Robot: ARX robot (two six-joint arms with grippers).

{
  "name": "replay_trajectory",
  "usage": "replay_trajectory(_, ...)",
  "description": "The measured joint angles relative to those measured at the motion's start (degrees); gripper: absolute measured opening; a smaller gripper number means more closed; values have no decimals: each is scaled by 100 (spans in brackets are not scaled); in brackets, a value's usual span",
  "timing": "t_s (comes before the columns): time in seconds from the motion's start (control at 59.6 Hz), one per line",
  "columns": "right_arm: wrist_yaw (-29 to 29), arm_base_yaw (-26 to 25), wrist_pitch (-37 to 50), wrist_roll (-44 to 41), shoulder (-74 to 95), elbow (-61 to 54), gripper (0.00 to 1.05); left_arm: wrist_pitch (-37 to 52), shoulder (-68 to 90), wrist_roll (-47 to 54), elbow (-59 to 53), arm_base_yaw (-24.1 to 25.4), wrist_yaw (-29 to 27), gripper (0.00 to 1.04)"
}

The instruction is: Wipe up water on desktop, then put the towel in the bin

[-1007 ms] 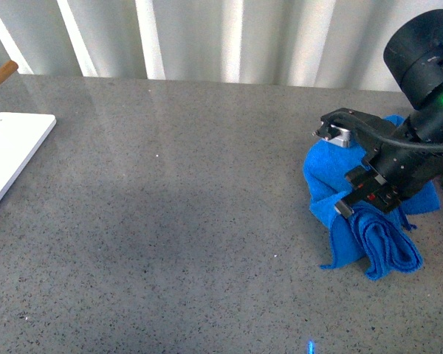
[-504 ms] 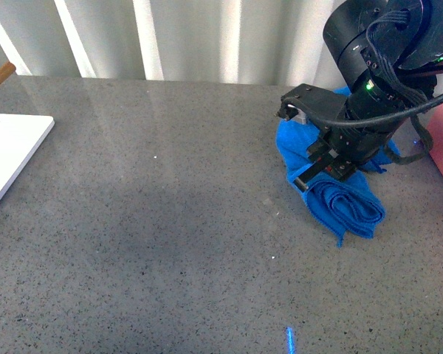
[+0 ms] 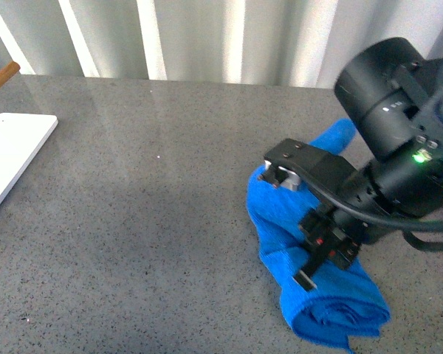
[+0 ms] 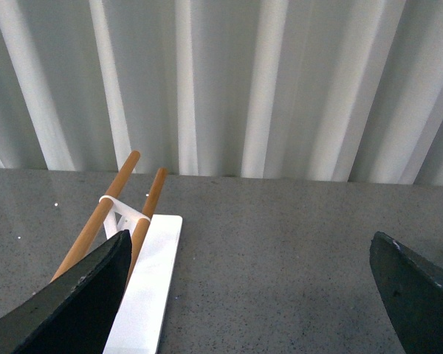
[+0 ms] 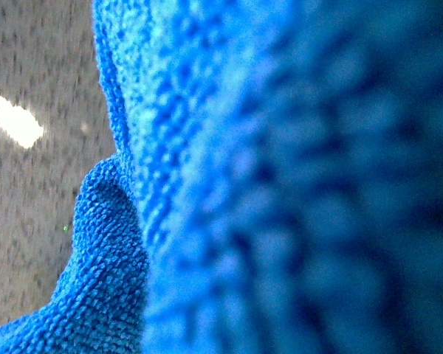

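Orientation: the bright royal-blue fluffy microfibre towel point(image 3: 277, 214) lies with its long axis running from the far right towards the near edge, slightly diagonal. One loose corner points away from me towards the white ribbed wall point(image 3: 229, 37). The near end is a thick rolled bundle, several folds deep.

Location: the towel sits on the right half of the grey speckled stone-like desktop point(image 3: 133, 221), flat in its middle part and bunched at both ends.

Appearance: the terry pile is dense and looped. In the right wrist view the towel point(image 5: 280, 177) fills nearly the whole frame, mostly out of focus, with a strip of desktop point(image 5: 29, 221) and one bright reflection beside it.

End effectors:
- The black right gripper point(image 3: 294, 226) is set down on the towel with its two fingers nearly closed. I cannot tell whether the tips catch any fabric. A green light point(image 3: 416, 156) glows on the arm.
- The dark left gripper point(image 4: 249, 247) hangs above the desktop point(image 4: 295, 214) with its fingers wide apart and nothing between them.

Other items: a white flat rectangular board point(image 3: 15, 147) lies at the far left, well apart from the towel. Two brown wooden rods point(image 4: 96, 221), joined by a white bracket, touch the board point(image 4: 151, 280) on one side.
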Motion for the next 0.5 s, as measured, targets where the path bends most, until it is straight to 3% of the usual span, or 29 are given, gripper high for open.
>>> replay_trajectory(0.201, 179, -339, -144, -153, -492, -538, 4, 0, 0, -2, 0, 0, 0, 98)
replay_trajectory(0.504, 417, -577, 17, -170, -1180, -361, 4, 0, 0, -2, 0, 0, 0, 98)
